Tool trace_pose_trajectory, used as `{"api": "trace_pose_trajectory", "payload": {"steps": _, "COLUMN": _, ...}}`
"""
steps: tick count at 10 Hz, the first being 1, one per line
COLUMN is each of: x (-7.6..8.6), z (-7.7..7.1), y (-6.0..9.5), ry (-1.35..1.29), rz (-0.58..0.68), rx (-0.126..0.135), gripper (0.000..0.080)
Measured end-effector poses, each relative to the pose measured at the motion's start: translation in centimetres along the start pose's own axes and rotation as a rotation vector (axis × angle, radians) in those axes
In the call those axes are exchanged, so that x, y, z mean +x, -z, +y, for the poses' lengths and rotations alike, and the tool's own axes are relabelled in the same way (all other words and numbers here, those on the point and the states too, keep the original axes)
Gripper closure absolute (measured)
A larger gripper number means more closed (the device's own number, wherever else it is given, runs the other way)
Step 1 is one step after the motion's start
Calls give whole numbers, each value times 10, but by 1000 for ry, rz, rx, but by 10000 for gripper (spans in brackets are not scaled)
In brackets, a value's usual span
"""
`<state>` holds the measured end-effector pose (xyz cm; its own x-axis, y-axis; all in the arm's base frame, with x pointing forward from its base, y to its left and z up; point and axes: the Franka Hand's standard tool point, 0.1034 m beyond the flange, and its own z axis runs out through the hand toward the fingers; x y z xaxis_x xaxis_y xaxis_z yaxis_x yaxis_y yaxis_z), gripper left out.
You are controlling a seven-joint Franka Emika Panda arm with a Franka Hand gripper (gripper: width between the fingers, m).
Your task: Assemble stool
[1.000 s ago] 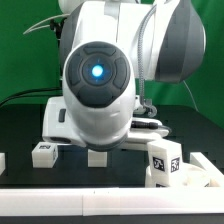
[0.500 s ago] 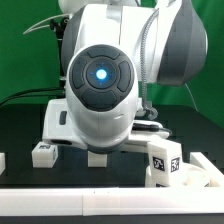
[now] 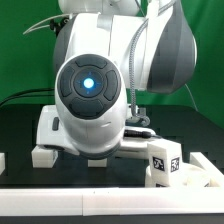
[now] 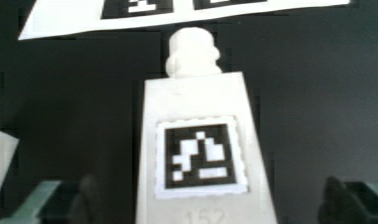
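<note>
In the wrist view a white stool leg [image 4: 195,110] lies on the black table, with a black-and-white tag [image 4: 198,152] on its upper face and a rounded peg [image 4: 196,50] at its far end. My gripper [image 4: 200,205] is open. Its dark fingers [image 4: 44,205] stand wide apart on either side of the leg's near end, not touching it. In the exterior view the arm's body hides the gripper and most of this leg. The round white seat [image 3: 195,172] lies at the exterior view's right, with a tagged white piece [image 3: 165,158] against it. Another leg [image 3: 42,155] lies at the left.
The marker board [image 4: 186,12] lies just beyond the leg's peg. Another white part [image 4: 1,150] shows at the edge of the wrist view. A long white bar [image 3: 100,205] edges the table's front. A small white piece [image 3: 3,160] sits at the exterior view's far left.
The arm's wrist has swung toward the exterior view's left and lower. It now partly covers the small white piece that showed below it at centre.
</note>
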<state>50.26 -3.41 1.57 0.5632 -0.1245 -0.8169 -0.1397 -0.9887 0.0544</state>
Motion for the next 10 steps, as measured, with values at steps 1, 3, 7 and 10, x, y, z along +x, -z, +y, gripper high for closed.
{"api": "trace_pose_trajectory", "payload": {"steps": 1, "x": 0, "z": 0, "y": 0, "ry": 0, "rz": 0, "rx": 0, "gripper": 285}}
{"api": "trace_pose_trajectory", "payload": {"steps": 3, "x": 0, "z": 0, "y": 0, "ry": 0, "rz": -1, "rx": 0, "gripper": 462}}
{"api": "trace_pose_trajectory", "payload": {"steps": 7, "x": 0, "z": 0, "y": 0, "ry": 0, "rz": -1, "rx": 0, "gripper": 462}}
{"api": "trace_pose_trajectory", "payload": {"steps": 10, "x": -27, "z": -6, "y": 47, "ry": 9, "rz": 54, "rx": 11, "gripper": 462}}
